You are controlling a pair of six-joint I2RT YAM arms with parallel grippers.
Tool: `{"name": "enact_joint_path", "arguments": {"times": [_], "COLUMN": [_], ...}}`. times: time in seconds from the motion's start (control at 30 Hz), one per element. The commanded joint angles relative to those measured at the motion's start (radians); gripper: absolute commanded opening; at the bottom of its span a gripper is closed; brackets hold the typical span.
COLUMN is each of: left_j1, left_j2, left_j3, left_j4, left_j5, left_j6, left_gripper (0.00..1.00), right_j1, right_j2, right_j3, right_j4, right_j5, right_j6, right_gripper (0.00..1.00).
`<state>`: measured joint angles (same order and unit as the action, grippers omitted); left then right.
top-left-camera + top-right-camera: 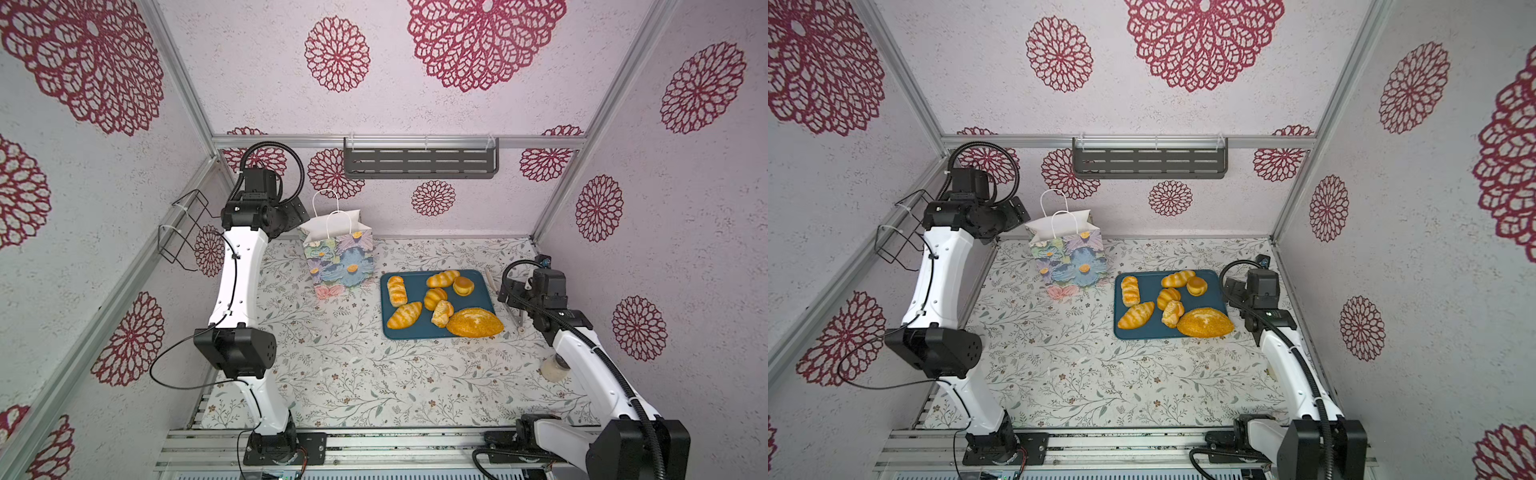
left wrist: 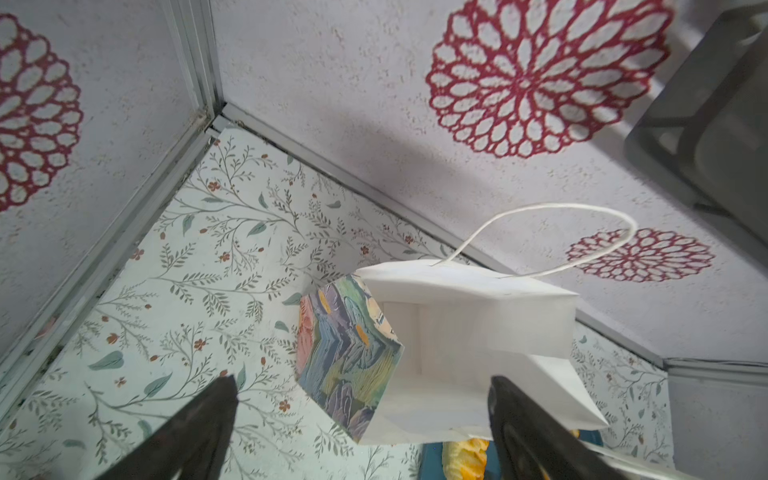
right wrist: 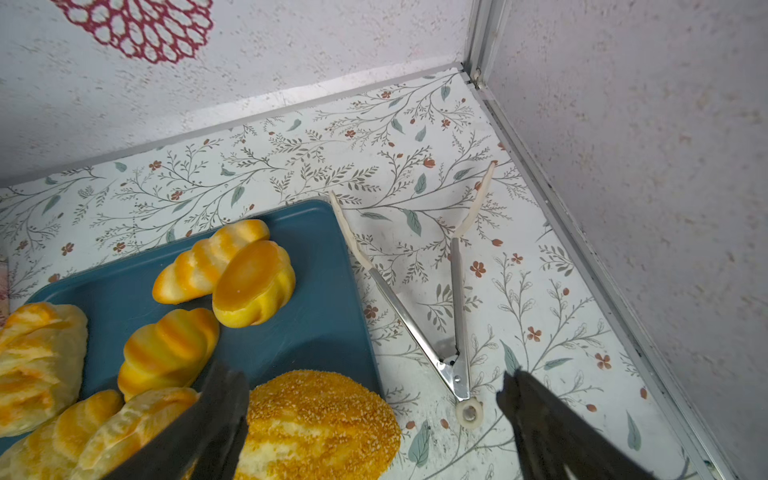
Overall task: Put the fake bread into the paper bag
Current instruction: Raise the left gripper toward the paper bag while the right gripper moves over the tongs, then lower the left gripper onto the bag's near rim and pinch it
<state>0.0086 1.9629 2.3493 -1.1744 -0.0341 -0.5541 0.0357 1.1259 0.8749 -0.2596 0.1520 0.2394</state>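
The only print you can make out is pattern. The upright paper gift bag [image 1: 338, 257] carries pastel blue and purple flowers with orange centres, and the desk [image 1: 353, 365] is covered in fine leafy sprigs with small red blossoms.

Your left pincer [image 2: 363, 380] stands wide open and holds nothing. In the left wrist view its two dark fingers [image 2: 208, 419] frame the bag's open mouth, with the white inside and one white cord handle showing between and beyond them. Whether a finger touches the paper, you cannot tell. In both top views this pincer sits high at the bag's rear left corner.

Your right pincer [image 3: 370, 374] is also spread fully and is empty. In the right wrist view one finger shows in front of the large oval seeded loaf [image 1: 475, 323]. The other shows over bare desk near the ring end of the metal tongs with cream tips [image 3: 457, 378], which lie open in a V just beside the tray.

All seven glossy golden-yellow toy breads [image 1: 435, 298] lie on the flat teal tray [image 1: 415, 286], right of centre on the desk. The oval loaf overhangs the tray's near right corner, and the round bun [image 1: 463, 286] sits beside a striped roll [image 1: 443, 278] at the far edge. The bag stands at the back, left of the tray and apart from it.
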Motion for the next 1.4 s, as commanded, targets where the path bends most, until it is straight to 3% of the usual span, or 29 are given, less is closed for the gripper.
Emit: {"name": "enact_joint_path", "arguments": {"times": [0.0, 0.3, 0.53, 1.03, 1.2, 1.37], "left_j1": [-0.018, -0.024, -0.024, -0.024, -0.024, -0.024], "left_j2": [0.11, 0.157, 0.185, 0.206, 0.208, 0.206], "left_j3": [0.106, 0.112, 0.11, 0.113, 0.112, 0.111], "left_j4": [-0.172, -0.147, -0.128, -0.071, -0.067, -0.071], "left_j5": [0.01, -0.043, -0.016, 0.014, 0.011, 0.017], "left_j6": [0.041, 0.019, 0.018, 0.034, 0.041, 0.047], "left_gripper": [0.97, 0.97, 1.0, 0.2, 0.04, 0.0], "right_j1": [0.002, 0.001, 0.001, 0.001, 0.001, 0.001], "right_j2": [-0.035, -0.046, -0.042, -0.045, -0.045, -0.043], "right_j3": [0.023, 0.012, 0.006, -0.007, -0.007, -0.009], "right_j4": [-0.013, -0.009, -0.006, 0.005, 0.007, 0.01], "right_j5": [-0.016, -0.023, -0.031, -0.025, -0.023, -0.022], "right_j6": [0.024, 0.018, 0.02, 0.023, 0.021, 0.02], "right_gripper": [0.99, 0.99, 0.99, 0.99, 0.99, 0.99]}}
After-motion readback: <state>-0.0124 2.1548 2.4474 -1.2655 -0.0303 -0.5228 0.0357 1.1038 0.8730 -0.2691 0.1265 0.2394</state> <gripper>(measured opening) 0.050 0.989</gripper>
